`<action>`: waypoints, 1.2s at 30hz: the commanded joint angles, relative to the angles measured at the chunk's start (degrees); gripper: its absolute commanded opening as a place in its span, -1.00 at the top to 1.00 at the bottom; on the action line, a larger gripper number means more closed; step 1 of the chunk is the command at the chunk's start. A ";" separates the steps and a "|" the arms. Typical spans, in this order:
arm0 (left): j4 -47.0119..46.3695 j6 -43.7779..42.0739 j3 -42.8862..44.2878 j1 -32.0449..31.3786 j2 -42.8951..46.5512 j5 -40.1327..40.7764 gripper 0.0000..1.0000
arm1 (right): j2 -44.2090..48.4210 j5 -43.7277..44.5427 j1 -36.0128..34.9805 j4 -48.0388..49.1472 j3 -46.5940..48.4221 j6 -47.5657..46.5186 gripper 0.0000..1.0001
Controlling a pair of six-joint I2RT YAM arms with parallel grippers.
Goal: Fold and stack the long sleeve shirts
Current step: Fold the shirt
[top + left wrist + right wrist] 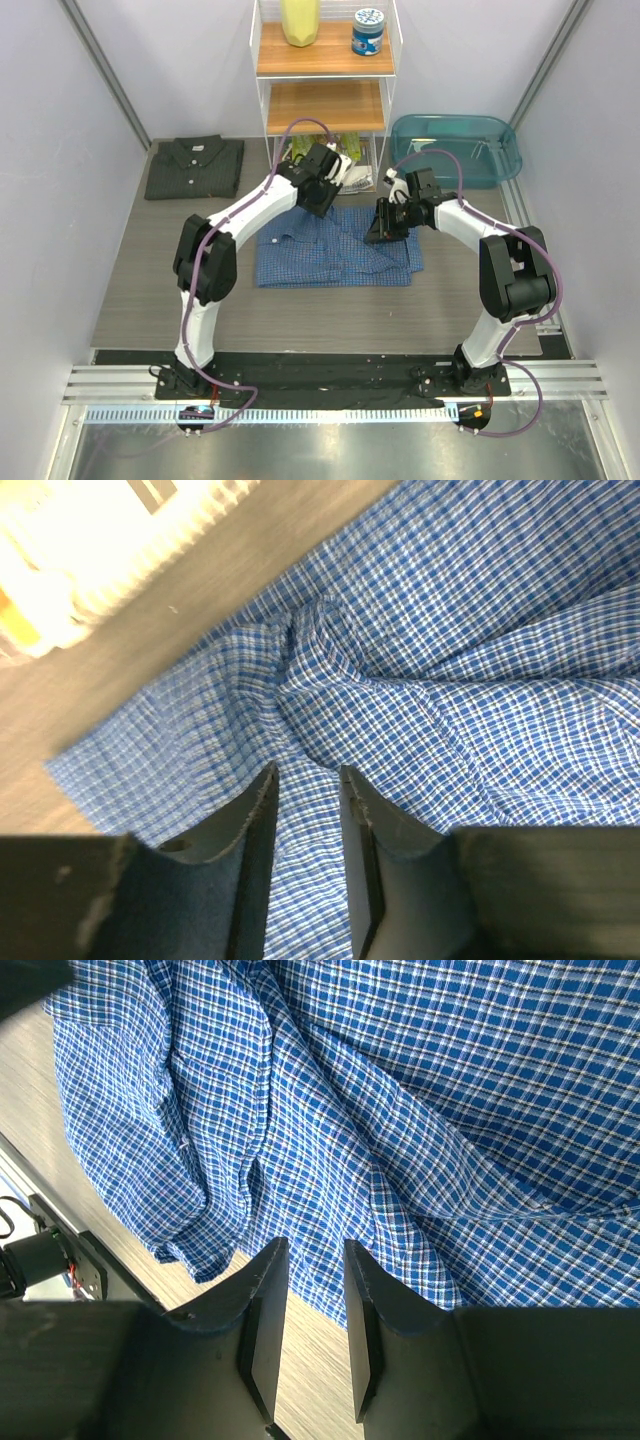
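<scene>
my left gripper (307,770) is slightly parted with nothing pinched, hanging over the far edge of the blue check shirt (335,255) at mid-table. my right gripper (315,1246) is equally narrow and empty, over its right part. the grey shirt (195,167) lies folded at far left.

Booth: pale lilac-white wall panels (60,180) on 3 sides, grey metal corner posts (105,70) at back L & R. Work surface = grey wood-grain laminate table (140,290). Back centre: white wire-frame shelf unit w/ 2 light wooden boards (320,62); top board carries yellow plastic container (300,20) + white-lidded blue jar (368,32), apart. Teal see-through plastic tub (450,120) on table just R of unit. Near edge: aluminium rails (100,385), then shiny steel sheet (320,450). Light even, diffuse; dull glare on steel
</scene>
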State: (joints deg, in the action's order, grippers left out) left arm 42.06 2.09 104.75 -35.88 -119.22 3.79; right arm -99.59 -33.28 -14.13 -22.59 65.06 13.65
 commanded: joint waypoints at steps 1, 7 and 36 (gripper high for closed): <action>1.61 -4.72 3.87 0.55 1.01 0.69 0.39 | 1.68 -1.00 0.16 0.35 0.24 -0.73 0.31; 3.64 -5.34 6.34 0.81 -2.59 -1.07 0.35 | 1.16 -0.91 0.24 0.35 0.42 -0.73 0.31; 1.97 -6.66 13.81 -0.42 -9.37 1.56 0.89 | 1.24 -1.09 0.60 0.09 -0.46 -1.08 0.31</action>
State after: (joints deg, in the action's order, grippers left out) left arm 44.62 -3.95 116.09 -35.64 -128.75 4.29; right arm -99.59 -33.39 -13.85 -22.61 64.90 13.61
